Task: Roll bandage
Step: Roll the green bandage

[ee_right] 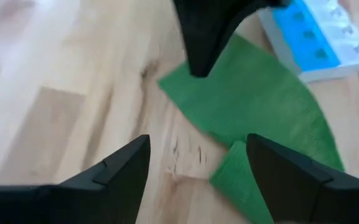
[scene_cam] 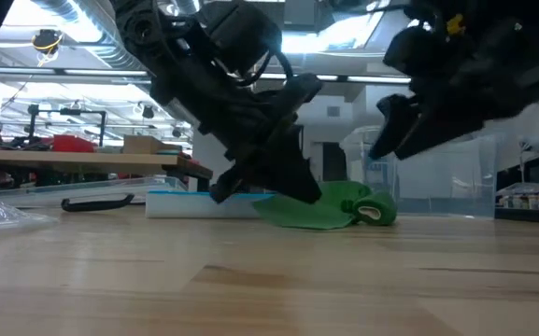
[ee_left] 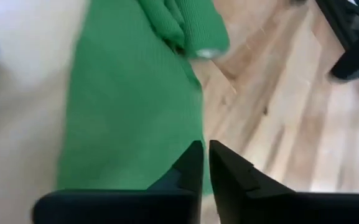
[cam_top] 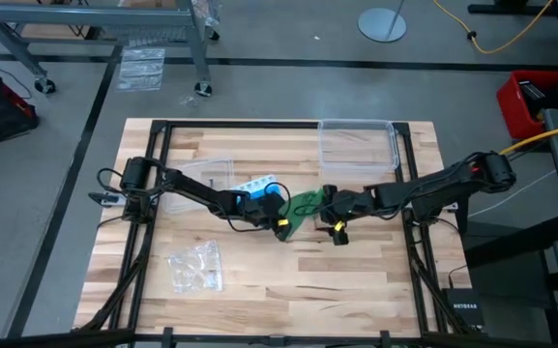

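The bandage point(cam_top: 303, 210) is lying near the middle of the pale, plank-grained wooden surface point(cam_top: 259, 290), a soft strip of solid green knitted fabric with a fine ribbed weave. One end is spreading flat and wide; the other is curling into a small loose roll point(scene_cam: 370, 207) whose whitish core is showing at its end.

The left hand point(ee_left: 204, 163) is hovering just above the flat end's edge, its two dark, angular plastic fingers drawn nearly together; in the left wrist view green cloth is running right up to the fingertips, but it is not holding the bandage there. The right hand point(ee_right: 198, 155) is hovering just above the rolled end with its wedge-shaped fingers spread wide, gripping nothing.

Just behind the bandage a blue and white pill organizer point(ee_right: 316, 40) is lying, hard and boxy with small lidded cells. A clear plastic box point(cam_top: 358, 143) is sitting at the surface's far edge, and a crinkled clear bag point(cam_top: 195, 266) is lying well apart on the left arm's side.
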Robot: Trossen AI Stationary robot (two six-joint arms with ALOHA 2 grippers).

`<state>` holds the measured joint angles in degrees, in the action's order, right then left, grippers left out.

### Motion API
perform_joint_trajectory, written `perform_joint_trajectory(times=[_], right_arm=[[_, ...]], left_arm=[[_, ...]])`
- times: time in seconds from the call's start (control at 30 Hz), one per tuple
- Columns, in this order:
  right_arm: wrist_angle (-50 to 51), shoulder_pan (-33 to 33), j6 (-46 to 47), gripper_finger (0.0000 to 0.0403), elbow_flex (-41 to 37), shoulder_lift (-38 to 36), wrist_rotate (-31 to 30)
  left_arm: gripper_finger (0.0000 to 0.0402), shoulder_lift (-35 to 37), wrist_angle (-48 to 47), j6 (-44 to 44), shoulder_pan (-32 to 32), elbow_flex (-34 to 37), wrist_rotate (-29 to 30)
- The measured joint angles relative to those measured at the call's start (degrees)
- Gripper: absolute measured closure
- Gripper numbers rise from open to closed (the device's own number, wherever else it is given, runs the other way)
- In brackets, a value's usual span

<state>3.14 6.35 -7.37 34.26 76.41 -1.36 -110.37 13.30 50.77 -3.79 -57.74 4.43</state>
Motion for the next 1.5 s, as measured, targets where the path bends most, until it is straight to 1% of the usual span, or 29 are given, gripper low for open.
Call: perform_joint_trajectory(times=[0.07,0.13,0.27,0.43,0.67,0.87,1.0,1.13,1.27,1.5], right_arm=[[-0.13,0.00,-0.58,0.0132,0.00,2.09,-1.65],[-0.11,0.00,-0.52,0.0132,0.00,3.74,-2.35],[-0.18,0.00,-0.46,0.0132,-0.02,6.01,-0.87],[-0.27,0.04,-0.43,0.0132,-0.02,6.79,-0.06],[-5.28,-0.02,0.85,0.0132,-0.02,6.77,-6.61],[-6.64,-0.02,0.01,0.0134,-0.02,7.11,-7.82],[-7.14,-0.02,-0.04,0.0157,-0.02,8.73,-10.25],[-7.88,-0.02,0.00,0.0195,-0.02,11.09,-9.63],[-7.83,0.00,1.43,0.0230,-0.02,13.23,-10.11],[-6.83,0.00,1.71,0.0270,0.07,13.85,-10.52]], left_arm=[[0.0397,0.01,-0.11,-0.79,0.00,0.00,1.76],[0.0397,0.01,-0.29,-1.10,0.00,0.00,3.00],[0.0393,0.01,-0.45,-1.47,0.00,0.00,4.00],[0.0399,0.01,-0.26,-1.45,0.00,0.00,4.28],[0.0399,0.01,-0.36,-1.42,0.00,0.00,5.37],[0.0400,0.01,-0.76,-1.28,-0.20,0.00,5.44],[0.0400,0.01,-0.79,-1.04,-0.69,0.00,5.46],[0.0400,0.01,-1.43,-1.12,-1.43,0.00,6.39],[0.0400,0.01,-4.49,-0.26,-1.71,0.00,7.86],[0.0401,0.01,-8.83,0.23,-1.84,0.00,10.38]])
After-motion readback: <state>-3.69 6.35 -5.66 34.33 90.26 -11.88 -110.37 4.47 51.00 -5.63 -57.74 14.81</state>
